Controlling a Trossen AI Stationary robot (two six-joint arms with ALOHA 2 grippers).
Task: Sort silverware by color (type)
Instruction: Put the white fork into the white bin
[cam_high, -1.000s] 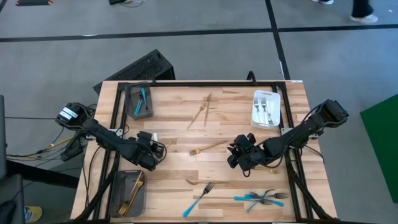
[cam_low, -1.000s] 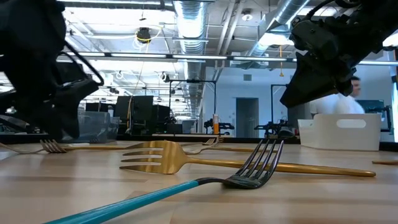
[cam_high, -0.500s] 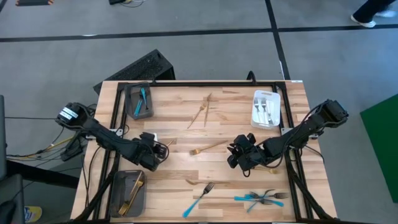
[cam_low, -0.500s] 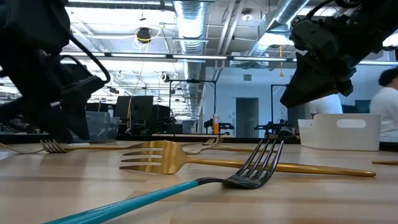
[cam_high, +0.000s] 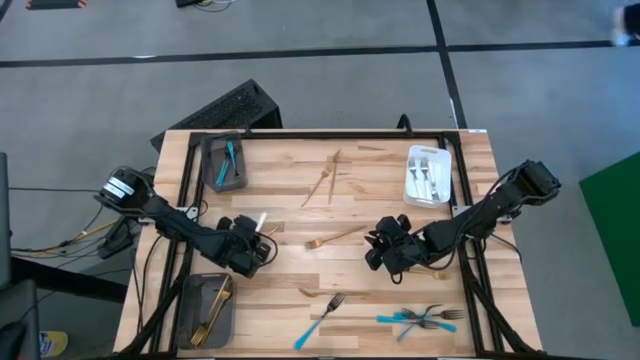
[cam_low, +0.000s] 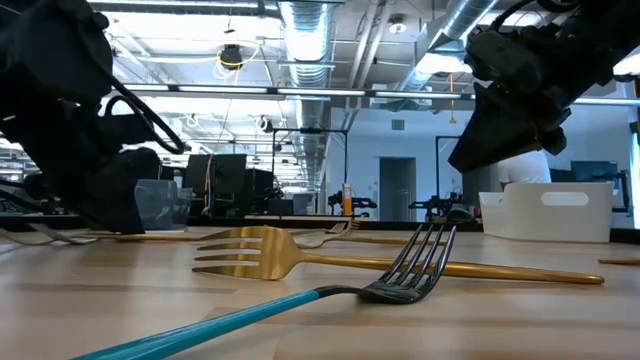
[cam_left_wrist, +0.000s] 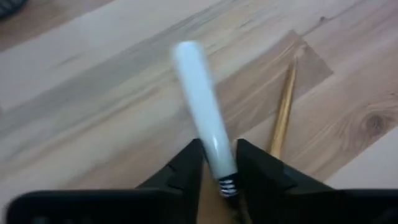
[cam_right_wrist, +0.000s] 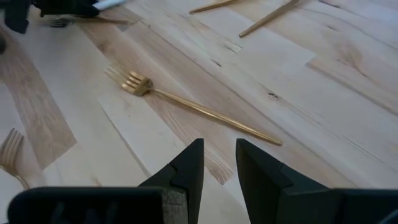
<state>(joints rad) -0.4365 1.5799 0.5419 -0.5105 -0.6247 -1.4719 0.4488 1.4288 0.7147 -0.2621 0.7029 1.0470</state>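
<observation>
My left gripper (cam_high: 252, 245) is low over the table's left middle, shut on a pale white-handled utensil (cam_high: 262, 220). A gold handle (cam_left_wrist: 283, 106) lies on the wood just beside it. My right gripper (cam_high: 385, 248) hovers open right of centre, above and near the gold fork (cam_right_wrist: 186, 102), touching nothing. That gold fork (cam_high: 335, 237) lies flat between the two grippers. Two gold utensils (cam_high: 325, 180) lie farther back. A turquoise-handled fork (cam_high: 320, 320) and a mixed turquoise and silver pile (cam_high: 420, 318) lie by the near edge. My left gripper pinches the pale utensil between its two fingers, where the white handle meets a ribbed silver neck (cam_left_wrist: 225, 182). The handle runs on past the fingertips, along them, its free end (cam_left_wrist: 186, 53) out over the wood. The utensil's other end is hidden behind the fingers.
A grey tray (cam_high: 225, 162) at the far left holds turquoise pieces. A second grey tray (cam_high: 210, 308) at the near left holds gold ones. A white tray (cam_high: 428, 175) at the far right holds silver forks. Bare wood lies mid-table.
My left gripper has moved a little toward the table's right, carrying the pale utensil with it. In the low view it now covers the gold fork tines that showed at the left. My right arm has kept still.
</observation>
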